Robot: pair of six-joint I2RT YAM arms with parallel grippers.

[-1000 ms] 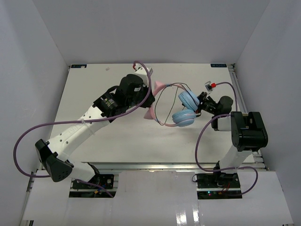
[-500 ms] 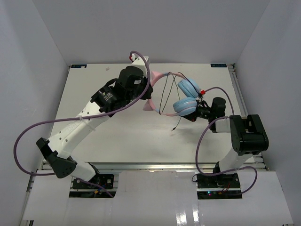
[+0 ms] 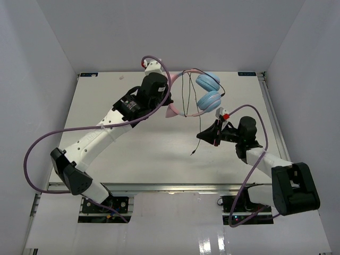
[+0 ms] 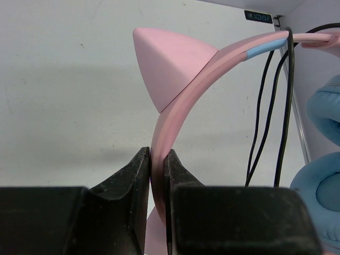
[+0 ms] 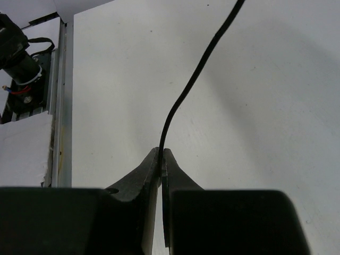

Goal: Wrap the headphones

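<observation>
The left gripper [image 4: 158,157] is closed on the pink headband [image 4: 183,85] of the headphones [image 3: 209,99], just below one cat-ear point [image 4: 164,61]. It holds them above the far part of the white table [image 3: 106,106], with the two light-blue ear cups [image 3: 207,82] to the right. The right gripper [image 5: 161,154] is pinched shut on the thin black cord [image 5: 196,74], which comes down from the headphones to its fingers, and two strands of this cord hang over the headband.

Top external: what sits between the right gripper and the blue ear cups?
Only the thin black cord, which runs from the right gripper up toward the headphones. Under it is just white table. The top external view shows this.
</observation>
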